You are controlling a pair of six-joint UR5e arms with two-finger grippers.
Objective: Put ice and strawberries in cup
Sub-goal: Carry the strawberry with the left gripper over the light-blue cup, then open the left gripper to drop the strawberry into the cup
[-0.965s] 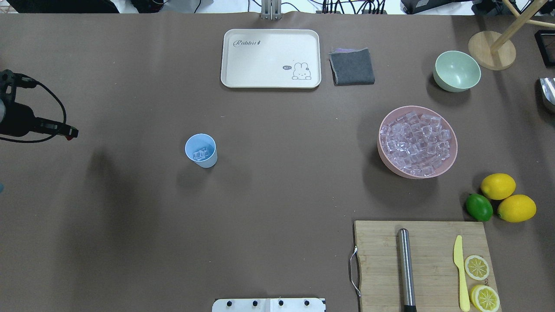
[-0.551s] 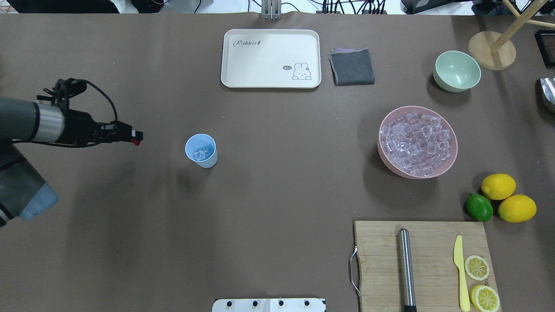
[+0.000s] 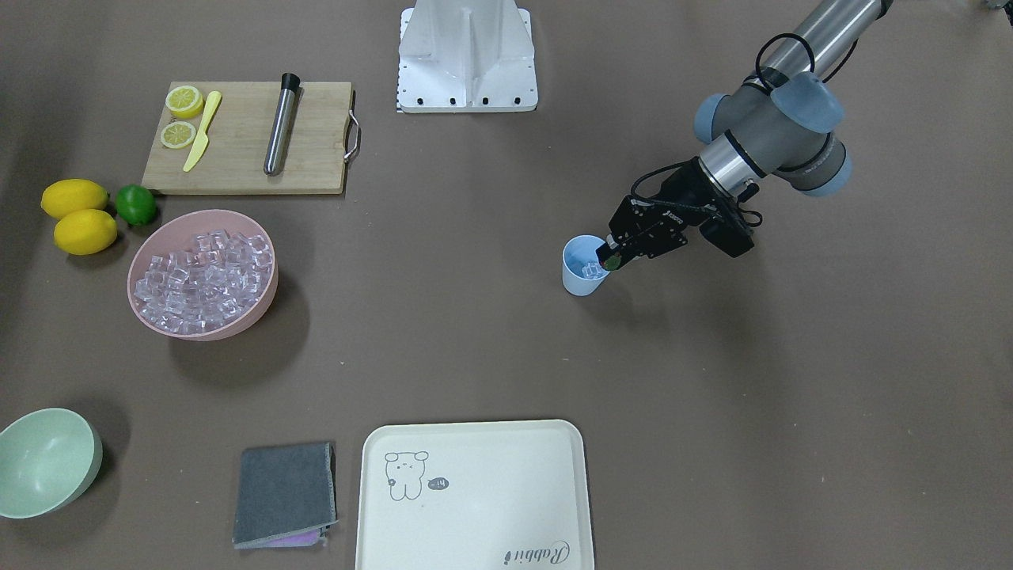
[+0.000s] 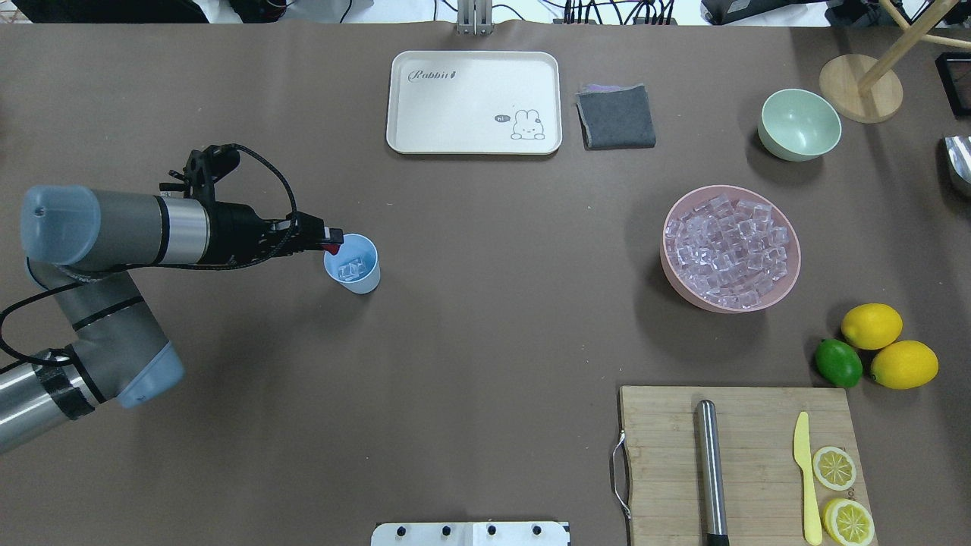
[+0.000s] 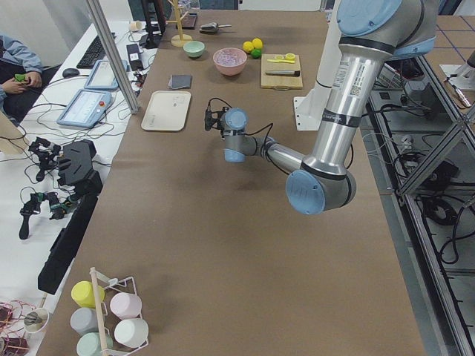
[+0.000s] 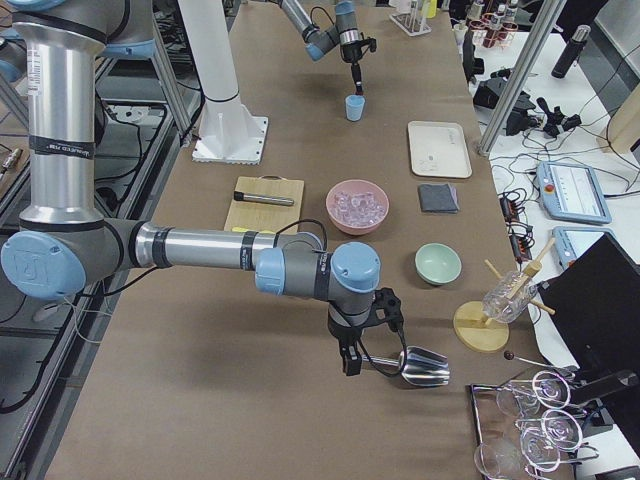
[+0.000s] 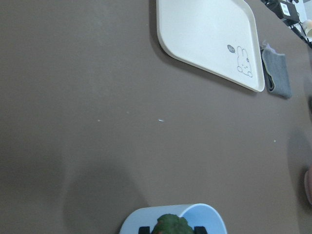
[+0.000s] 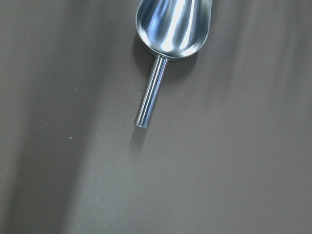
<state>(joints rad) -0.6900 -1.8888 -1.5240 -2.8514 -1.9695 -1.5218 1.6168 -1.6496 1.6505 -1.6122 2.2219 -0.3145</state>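
A small light-blue plastic cup [image 4: 358,279] stands upright left of the table's middle, with clear ice cubes [image 4: 350,269] inside. A tiny red strawberry [image 4: 332,247], pinched in the left gripper [image 4: 332,243], hangs at its rim.

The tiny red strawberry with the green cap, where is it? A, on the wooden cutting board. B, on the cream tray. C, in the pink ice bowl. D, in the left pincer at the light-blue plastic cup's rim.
D: the left pincer is shut on the tiny red strawberry at the rim of the small light-blue plastic cup, which holds clear ice cubes.
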